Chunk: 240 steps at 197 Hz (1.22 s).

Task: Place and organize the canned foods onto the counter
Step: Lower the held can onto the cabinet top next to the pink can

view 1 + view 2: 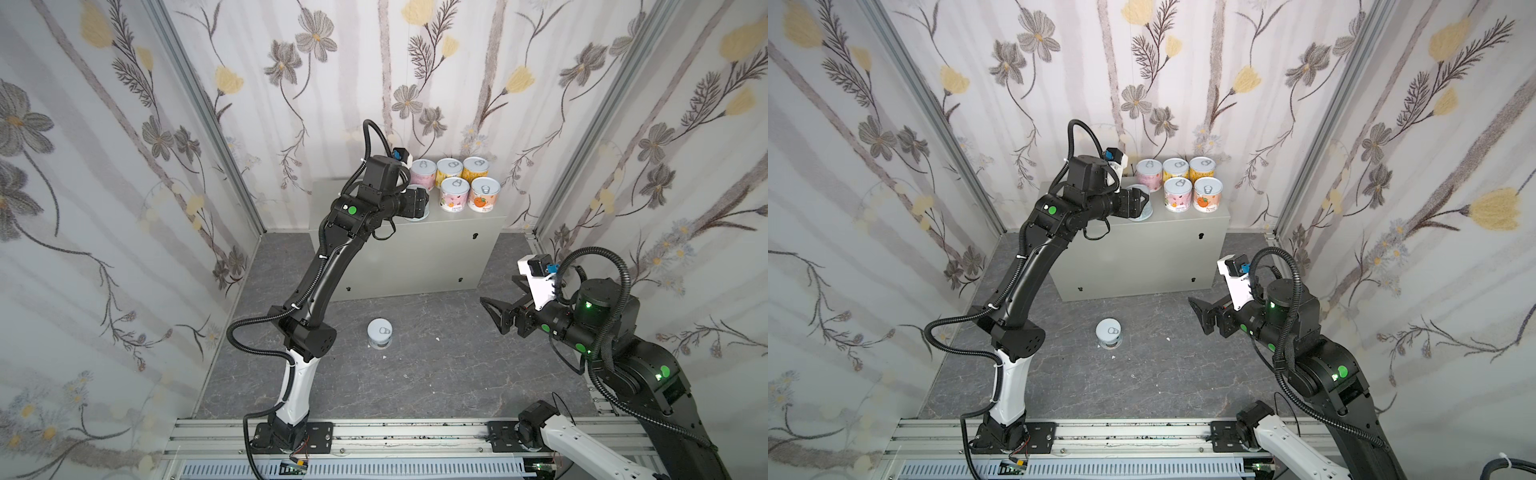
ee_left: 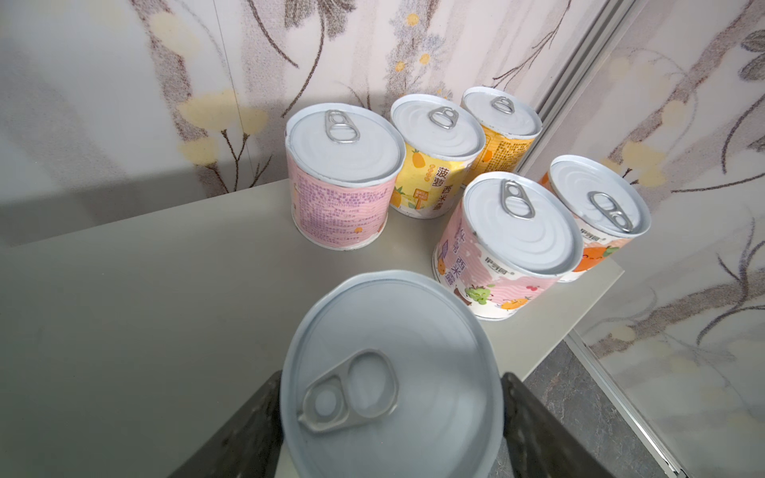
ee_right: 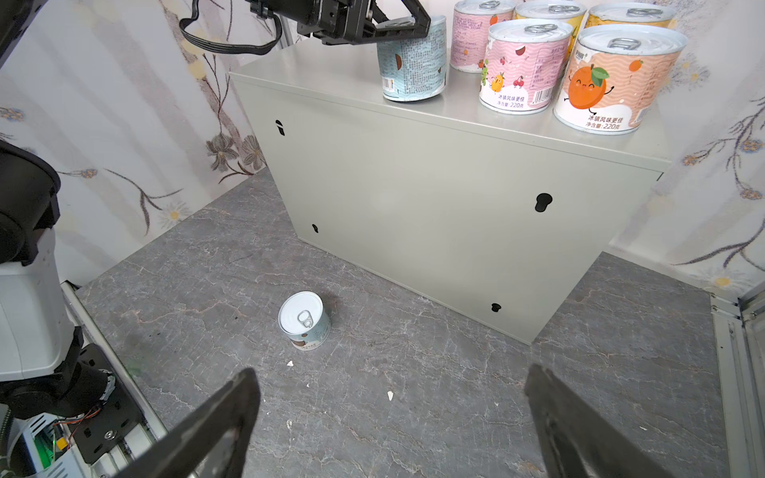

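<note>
**Releasing the sixth tin without disturbing the row**

The left end effector [image 2: 391, 376] straddles the light-blue short tin with a silvery pull-tab lid [image 3: 414, 62], one finger on each side. I cannot tell whether the fingers are pressing it or have slackened. The tin stands on the tabletop of the pale grey-beige metal cabinet [image 2: 145, 289], close to its front edge. In a top view it sits at 9 o'clock of the pink fruit-print tin [image 1: 455, 195] and at 6 o'clock of the back-row pink tin [image 1: 423, 172].

It seems to lean slightly in the right wrist view, though the lens may cause that, so the base should sit flat before release. Both fingers should spread evenly, then withdraw toward 8 o'clock without brushing the label or nudging the tin toward the edge.

The right end effector [image 3: 391, 370] is spread wide and empty above the dark grey marbled floor [image 3: 455, 393]. There the last pale-lidded tin [image 3: 304, 320] stands upright, at 6 o'clock of the cabinet.
</note>
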Each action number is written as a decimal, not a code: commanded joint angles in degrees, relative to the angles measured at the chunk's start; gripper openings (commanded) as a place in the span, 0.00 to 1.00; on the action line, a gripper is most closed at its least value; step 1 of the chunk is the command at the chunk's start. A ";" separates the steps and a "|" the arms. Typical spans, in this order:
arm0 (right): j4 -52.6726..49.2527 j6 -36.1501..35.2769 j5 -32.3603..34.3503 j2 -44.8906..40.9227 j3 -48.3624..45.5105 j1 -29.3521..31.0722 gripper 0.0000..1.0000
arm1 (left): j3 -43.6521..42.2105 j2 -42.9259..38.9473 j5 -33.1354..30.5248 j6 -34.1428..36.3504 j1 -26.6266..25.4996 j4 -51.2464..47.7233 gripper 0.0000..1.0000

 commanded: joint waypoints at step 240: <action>7.10 -3.13 -4.23 11.21 12.86 -11.37 1.00 | -16.47 -6.11 14.45 7.05 4.31 12.70 0.78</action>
